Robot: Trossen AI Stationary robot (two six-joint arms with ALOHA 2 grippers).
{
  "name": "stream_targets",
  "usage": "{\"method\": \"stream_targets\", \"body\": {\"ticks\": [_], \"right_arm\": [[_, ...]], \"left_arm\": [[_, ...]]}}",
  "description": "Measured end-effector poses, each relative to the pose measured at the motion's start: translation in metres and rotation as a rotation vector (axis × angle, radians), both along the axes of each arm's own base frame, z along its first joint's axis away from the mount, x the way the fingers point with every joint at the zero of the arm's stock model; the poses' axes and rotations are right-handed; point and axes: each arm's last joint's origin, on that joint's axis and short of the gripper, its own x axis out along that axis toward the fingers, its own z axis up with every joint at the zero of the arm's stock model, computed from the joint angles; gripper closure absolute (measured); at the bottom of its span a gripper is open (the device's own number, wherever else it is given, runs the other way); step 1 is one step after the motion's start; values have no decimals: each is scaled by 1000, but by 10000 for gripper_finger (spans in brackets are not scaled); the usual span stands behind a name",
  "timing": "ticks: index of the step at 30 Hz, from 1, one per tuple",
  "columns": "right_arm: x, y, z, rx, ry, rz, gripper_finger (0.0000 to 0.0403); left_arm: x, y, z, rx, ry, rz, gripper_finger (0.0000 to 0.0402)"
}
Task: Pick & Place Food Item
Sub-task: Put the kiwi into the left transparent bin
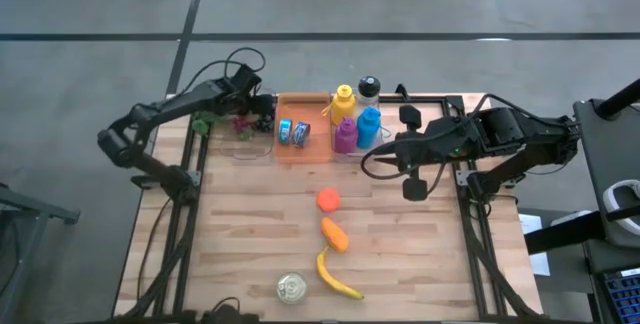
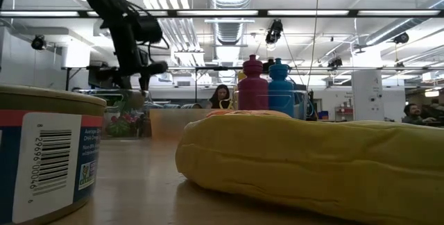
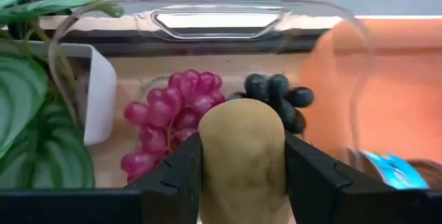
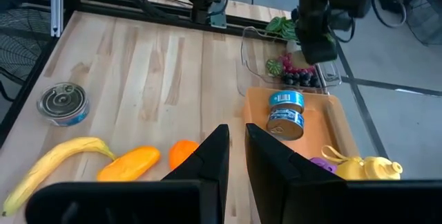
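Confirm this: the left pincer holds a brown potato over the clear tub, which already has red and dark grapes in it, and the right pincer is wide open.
Wrong on the right pincer: the right wrist view shows it shut and empty. The rest stands: left pincer holds the potato over the tub with red grapes and dark grapes.

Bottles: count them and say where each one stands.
4, clustered at the table's far edge beside the orange tray: yellow bottle, clear black-capped bottle, purple bottle, blue bottle. More may be hidden.
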Motion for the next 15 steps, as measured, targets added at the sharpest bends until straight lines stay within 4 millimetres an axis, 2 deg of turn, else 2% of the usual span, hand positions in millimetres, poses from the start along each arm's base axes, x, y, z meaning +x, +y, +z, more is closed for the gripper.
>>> {"method": "stream_targets", "body": {"ticks": [6, 10, 15], "right_arm": [[0, 0, 0, 0, 0, 0, 360], [0, 0, 0, 1, 0, 2, 360], [0, 0, 0, 1, 1, 2, 360]], "left_arm": [[3, 14, -19, -8, 55, 33, 241], [2, 17, -23, -19, 65, 43, 239], [1, 17, -23, -16, 61, 46, 202]]}}
